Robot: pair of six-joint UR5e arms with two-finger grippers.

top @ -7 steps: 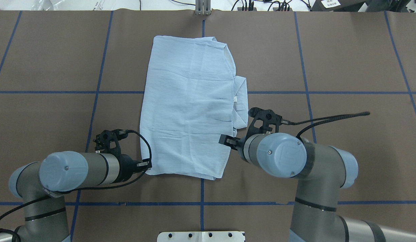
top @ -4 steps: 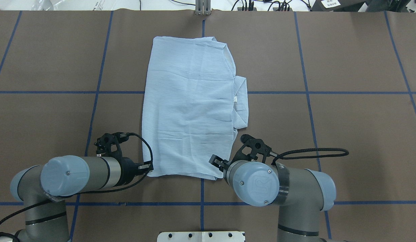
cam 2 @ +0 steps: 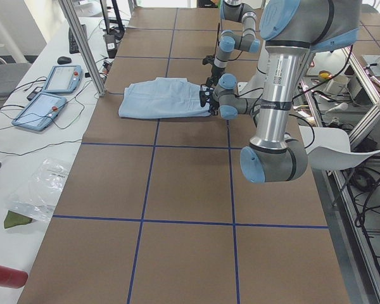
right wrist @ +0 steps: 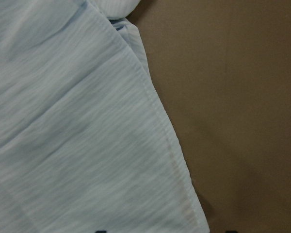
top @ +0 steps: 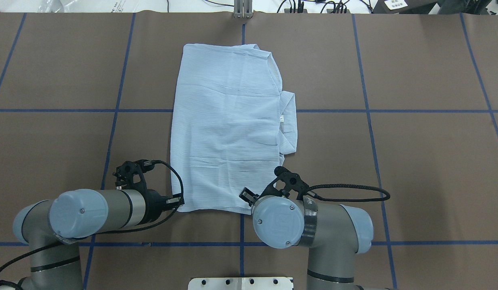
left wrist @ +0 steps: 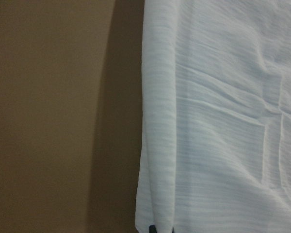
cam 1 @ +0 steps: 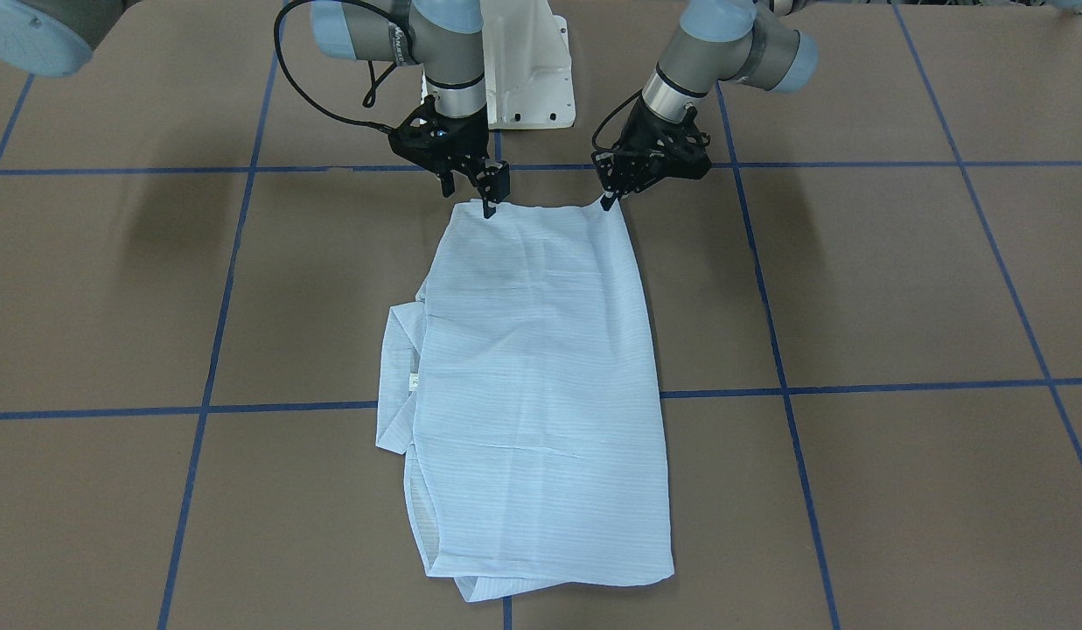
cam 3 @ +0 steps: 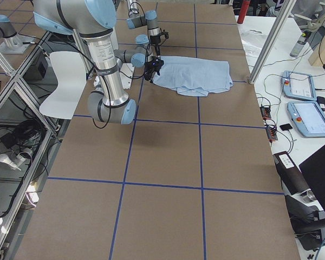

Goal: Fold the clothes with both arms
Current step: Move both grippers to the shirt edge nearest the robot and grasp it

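Left arm (top: 91,211): forearm held low and sideways, reaching in toward the robot's midline. The wrist is bent so the left gripper (top: 178,200) tips down, fingers drawn nearly together and pinched on the shirt (top: 226,129) at one near corner. Right arm (top: 333,225): elbow pushed out to its own side, wrist cap facing up. The right gripper (cam 1: 471,194) points steeply down, fingers spread wide, tips low at the other near corner. The two grippers are roughly level with each other, set apart, close in front of the robot.
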